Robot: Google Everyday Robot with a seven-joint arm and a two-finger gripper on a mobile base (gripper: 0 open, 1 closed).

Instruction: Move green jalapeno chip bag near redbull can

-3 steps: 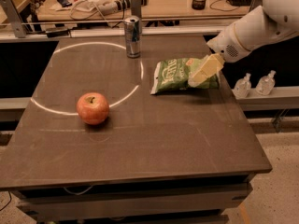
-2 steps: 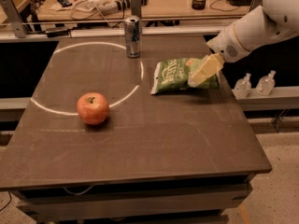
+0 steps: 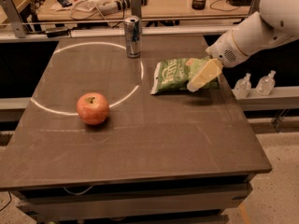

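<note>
Red apple (image 3: 93,108) on dark desk (image 3: 140,148), redbull can (image 3: 132,36) upright near the far edge, green jalapeno chip bag (image 3: 175,74) lying flat right of it, gripper (image 3: 199,81) over the bag's right end, grip unclear

White rounded arm (image 3: 254,31), dotted wrist grille (image 3: 229,55), cream claw (image 3: 195,84) at table's (image 3: 140,143) right

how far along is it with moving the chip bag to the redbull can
Approach looks done: the tool is at the right end of the green jalapeno chip bag. In hand: the grasp, which I can't confirm. Left: the move itself, since the bag lies apart from the redbull can.
</note>
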